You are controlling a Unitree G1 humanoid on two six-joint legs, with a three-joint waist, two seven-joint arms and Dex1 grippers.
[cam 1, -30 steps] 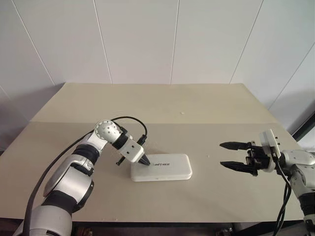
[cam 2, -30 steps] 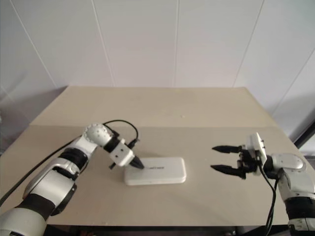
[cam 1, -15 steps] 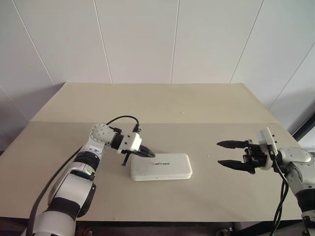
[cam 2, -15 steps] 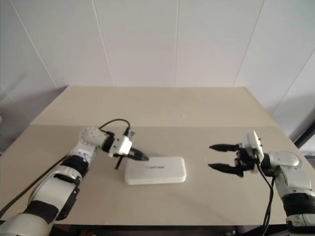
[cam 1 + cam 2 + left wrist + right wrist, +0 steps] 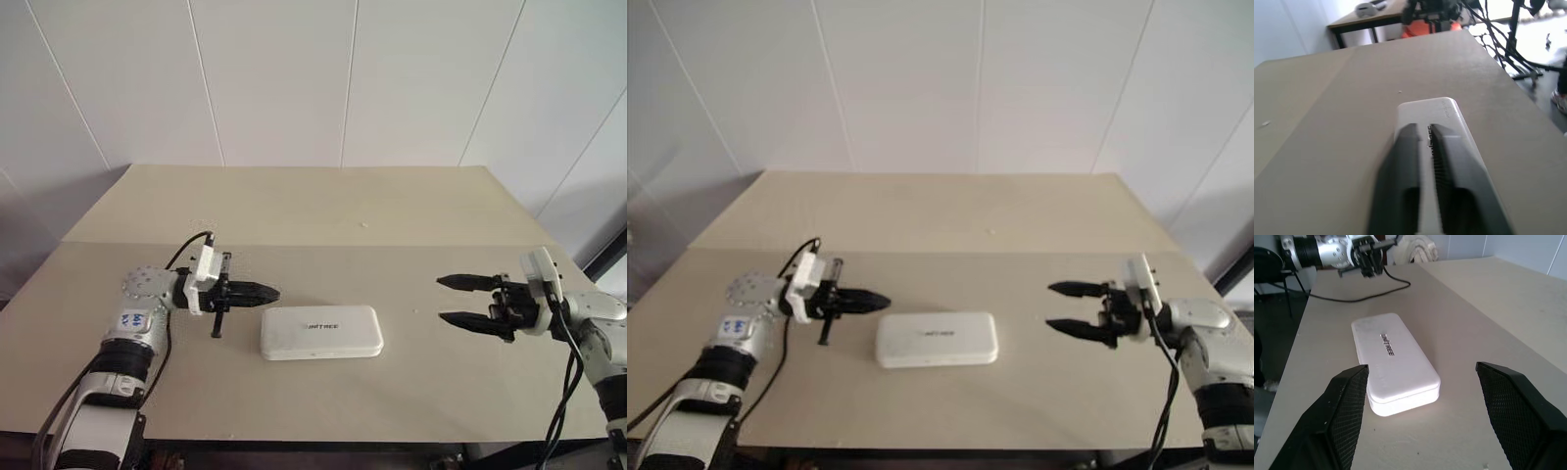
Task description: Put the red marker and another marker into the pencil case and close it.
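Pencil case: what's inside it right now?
Cannot tell. The pencil case lies flat on the table with its lid shut, so its contents are covered. Nothing rests on top.

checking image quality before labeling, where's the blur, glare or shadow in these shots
Left wrist view: the fingers are soft and out of focus, and bright light washes out the far corner. Right wrist view: the case is sharp with a soft shadow along its right side; the fingers are slightly soft. Eye views: even light, faint shadows under the case.
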